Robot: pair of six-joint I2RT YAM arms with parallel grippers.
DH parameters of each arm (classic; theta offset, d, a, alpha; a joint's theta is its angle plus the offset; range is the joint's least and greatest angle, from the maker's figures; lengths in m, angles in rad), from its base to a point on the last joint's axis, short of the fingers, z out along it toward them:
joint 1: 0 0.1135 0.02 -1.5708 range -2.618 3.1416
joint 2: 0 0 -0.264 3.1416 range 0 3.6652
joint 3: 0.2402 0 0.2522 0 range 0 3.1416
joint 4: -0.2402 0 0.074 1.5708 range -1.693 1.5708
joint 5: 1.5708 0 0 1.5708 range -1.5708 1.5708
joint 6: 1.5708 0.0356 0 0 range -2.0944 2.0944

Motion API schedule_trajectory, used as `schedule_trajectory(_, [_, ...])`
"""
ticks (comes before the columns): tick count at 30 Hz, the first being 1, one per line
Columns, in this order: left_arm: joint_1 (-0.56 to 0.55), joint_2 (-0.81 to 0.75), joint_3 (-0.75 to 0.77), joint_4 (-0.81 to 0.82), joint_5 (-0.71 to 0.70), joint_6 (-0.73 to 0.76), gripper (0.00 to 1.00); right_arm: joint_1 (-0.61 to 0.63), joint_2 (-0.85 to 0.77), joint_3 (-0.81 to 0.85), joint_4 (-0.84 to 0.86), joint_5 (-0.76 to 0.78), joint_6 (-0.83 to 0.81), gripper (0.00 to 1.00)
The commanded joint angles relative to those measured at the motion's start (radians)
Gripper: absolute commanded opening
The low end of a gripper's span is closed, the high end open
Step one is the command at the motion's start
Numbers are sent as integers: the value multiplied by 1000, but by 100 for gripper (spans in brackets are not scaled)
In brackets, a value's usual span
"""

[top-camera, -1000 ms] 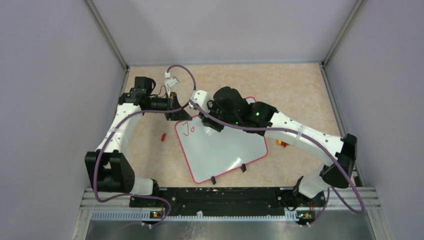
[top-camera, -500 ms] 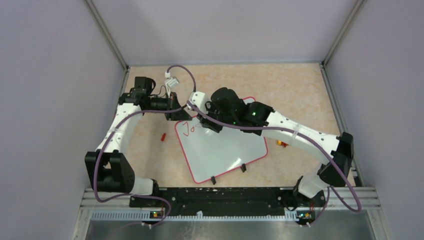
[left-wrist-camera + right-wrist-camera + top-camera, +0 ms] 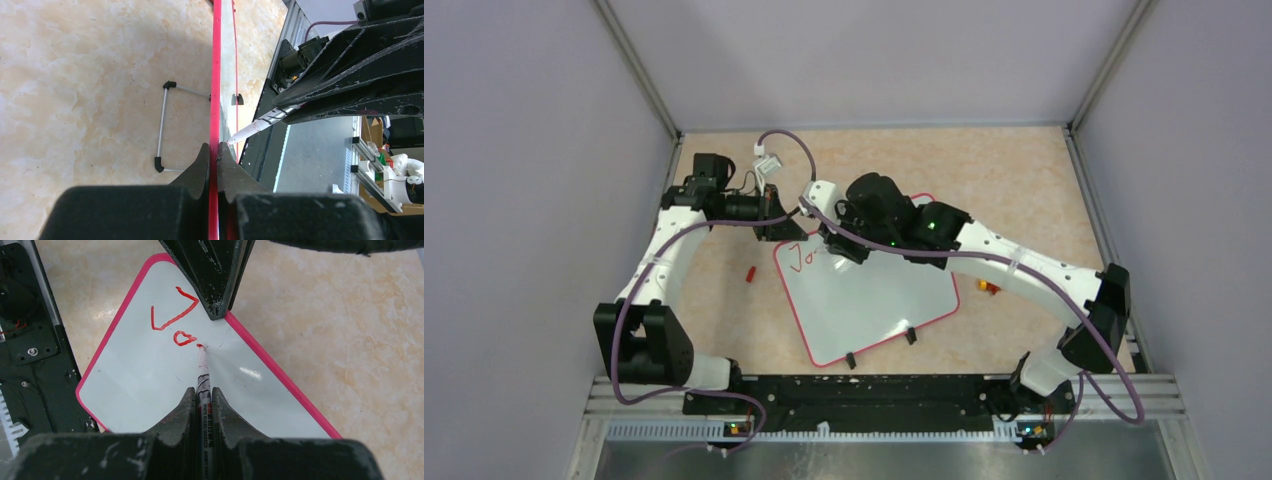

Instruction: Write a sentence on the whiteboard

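Red-pink frame, seen edge-on, runs straight out from between the two black fingers of my left gripper (image 3: 213, 150). Those jaws are clamped together on the rim of the whiteboard (image 3: 216, 75), with no gap on either side of the frame. To one side of that clamped edge, on the board's back, a thin wire leg (image 3: 161, 127) with black ends stands out over the beige marbled table (image 3: 75, 75). To the other side, over the writing face, a white marker (image 3: 260, 122) slants in. My right gripper (image 3: 202, 392) holds that marker. Its jaws are closed on the barrel, which pokes forward from between the fingertips, and the red tip touches the white surface just ahead of them. Right beyond the tip lies the start of the sentence (image 3: 175, 322), a red "J" and a small "o", with a tiny red mark at the tip itself. Past those letters my left fingers come down onto the frame at the board's corner, near the marker tip but apart from it. From above, the board lies at an angle on the table beneath my right jaws. A small red piece (image 3: 750, 272) lies on the table apart from the board, nearer my left jaws.
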Motion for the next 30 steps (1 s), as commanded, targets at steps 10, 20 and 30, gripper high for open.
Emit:
schedule_trajectory(10, [-17,-7,7,-28,-26,-4,0,-19,-33,-29,5,13,9,0])
schedule_trajectory(20, [-17,-6,3,-24,-26,-5,0,-19,-43,-25,-1,22,2,0])
schedule_trajectory(30, [-17,-11,3,-24,-29,-8,0,-53,-31,30,30,66,14,0])
